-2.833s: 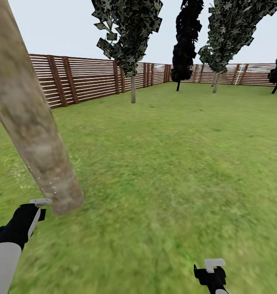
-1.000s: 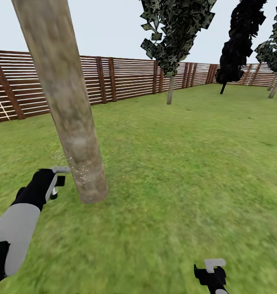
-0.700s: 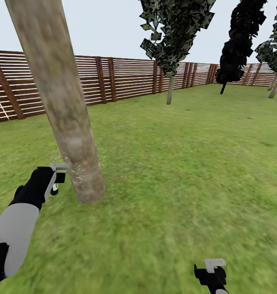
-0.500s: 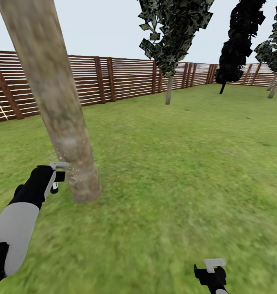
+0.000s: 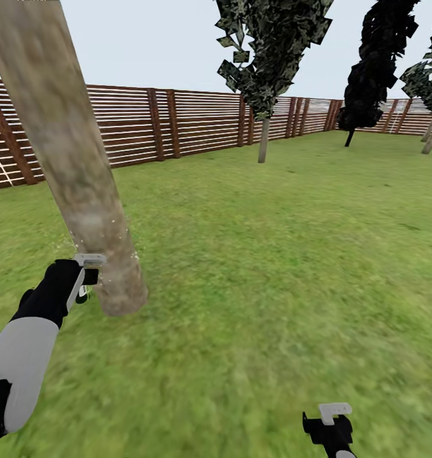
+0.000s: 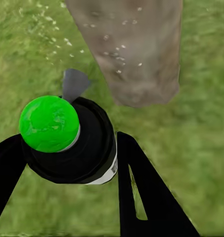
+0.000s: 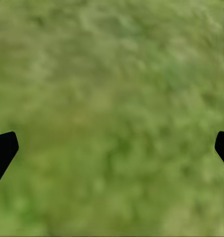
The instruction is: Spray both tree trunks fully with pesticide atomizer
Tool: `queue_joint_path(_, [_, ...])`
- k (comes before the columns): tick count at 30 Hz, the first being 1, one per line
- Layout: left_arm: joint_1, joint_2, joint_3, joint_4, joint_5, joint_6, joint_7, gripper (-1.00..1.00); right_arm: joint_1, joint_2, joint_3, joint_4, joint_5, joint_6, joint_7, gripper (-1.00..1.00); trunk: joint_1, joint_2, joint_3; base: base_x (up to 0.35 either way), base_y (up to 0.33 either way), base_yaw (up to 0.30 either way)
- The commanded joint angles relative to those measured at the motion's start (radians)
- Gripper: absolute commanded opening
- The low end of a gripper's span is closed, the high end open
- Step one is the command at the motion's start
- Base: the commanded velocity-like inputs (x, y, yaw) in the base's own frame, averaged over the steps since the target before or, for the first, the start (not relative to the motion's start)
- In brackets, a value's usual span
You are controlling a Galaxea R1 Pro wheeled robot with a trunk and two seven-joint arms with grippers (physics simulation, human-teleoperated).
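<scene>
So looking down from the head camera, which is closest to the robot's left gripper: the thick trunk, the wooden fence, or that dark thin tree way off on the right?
1. The thick tree trunk: right beside the left gripper, which holds the pesticide atomizer pointed at it.
2. The wooden fence: behind the trunk, across the lawn.
3. The dark thin tree: far off at the right, near the back fence.

tree trunk (image 5: pixel 82 172) left foreground on floor (image 5: pixel 273 267), fence (image 5: pixel 177 124) behind, thinner trees (image 5: pixel 263 76) beyond at right
</scene>
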Motion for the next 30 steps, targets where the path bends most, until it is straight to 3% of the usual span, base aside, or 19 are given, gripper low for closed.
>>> queue_joint_path(1, [0.001,0.001,0.001,-0.001,-0.005,0.004,-0.002,-1.00,0.000,0.000,0.008,0.000,-0.004,-0.002,-0.004,1.00,0.000,0.000,-0.001,0.076,-0.275,0.264])
queue_joint_path(15, [0.005,0.007,0.004,0.000,-0.010,0.002,0.007,-1.00,0.000,0.000,0.008,0.000,-0.004,-0.002,-0.004,1.00,0.000,0.000,-0.001,0.165,-0.213,0.183])
queue_joint_path(19, [0.007,0.005,0.002,0.000,-0.005,0.001,0.081,-1.00,0.000,0.000,0.008,0.000,-0.004,-0.002,-0.004,1.00,0.000,0.000,-0.001,0.023,-0.007,0.276])
queue_joint_path(22, [0.008,0.001,0.002,0.007,-0.003,0.001,0.085,-1.00,0.000,0.000,0.008,0.000,-0.004,-0.002,-0.004,1.00,0.000,0.000,-0.001,0.000,-0.007,0.260])
queue_joint_path(30, [0.036,-0.003,0.004,0.001,-0.001,0.000,0.090,-1.00,0.000,0.000,0.008,0.001,-0.004,-0.001,-0.004,1.00,0.000,0.000,-0.001,0.196,-0.141,0.020])
